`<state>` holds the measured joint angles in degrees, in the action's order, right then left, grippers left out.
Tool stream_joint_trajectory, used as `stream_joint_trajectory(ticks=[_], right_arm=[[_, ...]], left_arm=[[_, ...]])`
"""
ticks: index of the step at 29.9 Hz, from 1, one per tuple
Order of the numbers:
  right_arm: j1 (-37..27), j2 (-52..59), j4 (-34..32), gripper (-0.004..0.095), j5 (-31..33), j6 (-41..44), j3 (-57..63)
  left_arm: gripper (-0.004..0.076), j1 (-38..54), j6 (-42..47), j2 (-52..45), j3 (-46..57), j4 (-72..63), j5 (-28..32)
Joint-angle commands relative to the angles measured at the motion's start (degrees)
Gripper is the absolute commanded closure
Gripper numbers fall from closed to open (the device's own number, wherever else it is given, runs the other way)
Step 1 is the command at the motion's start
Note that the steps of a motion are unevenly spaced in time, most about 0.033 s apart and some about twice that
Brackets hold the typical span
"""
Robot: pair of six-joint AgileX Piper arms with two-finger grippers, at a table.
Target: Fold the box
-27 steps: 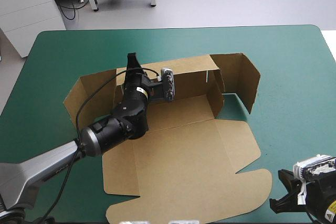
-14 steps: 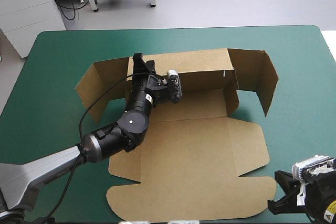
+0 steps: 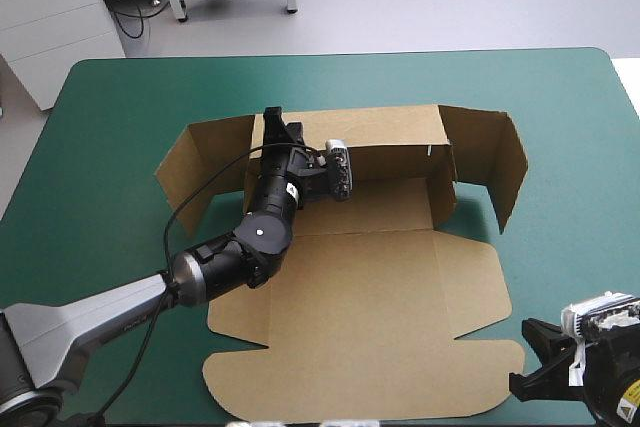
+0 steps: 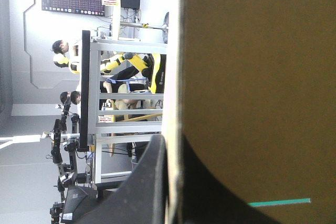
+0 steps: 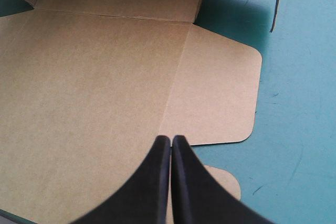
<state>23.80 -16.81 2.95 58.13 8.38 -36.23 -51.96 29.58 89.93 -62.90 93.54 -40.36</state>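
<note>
Nearest us, our right gripper is closed beside the rounded near flaps of the matte brown box, its lid flat on the teal-green counter; farther off, our left gripper pinches the upright rear wall, creased side walls standing beside it

box mid table | left gripper on far wall | right gripper near-right
</note>
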Motion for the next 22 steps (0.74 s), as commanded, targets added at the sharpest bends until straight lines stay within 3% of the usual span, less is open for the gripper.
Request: stream_joint_trajectory(ticks=[1, 9, 13, 16, 22], right_arm=[[-0.32, -0.77, -0.11, 0.0916, -3.83, 0.16, -1.38], [-0.32, -0.88, -1.48, 0.0911, -4.16, 0.3, -1.38], [-0.32, -1.35, -5.58, 0.0842, -6.98, 1.98, -1.38], [-0.32, -3.97, -9.71, 0.0712, -8.83, 8.14, -2.06], [-0.32, -15.42, -15.97, 0.0239, -8.29, 10.46, -7.83]], left_arm=[[0.0756, -0.51, 1.5, -1.57, -1.35, 2.53, -1.86], [0.0756, -0.51, 1.5, -1.02, -1.35, 3.12, -1.67], [0.0756, -0.51, 1.5, -1.02, -1.35, 3.12, -1.46], [0.0756, -0.51, 1.5, -1.02, -1.35, 3.12, -1.46], [0.0756, -0.62, 2.04, -1.02, -1.35, 3.12, -1.46]])
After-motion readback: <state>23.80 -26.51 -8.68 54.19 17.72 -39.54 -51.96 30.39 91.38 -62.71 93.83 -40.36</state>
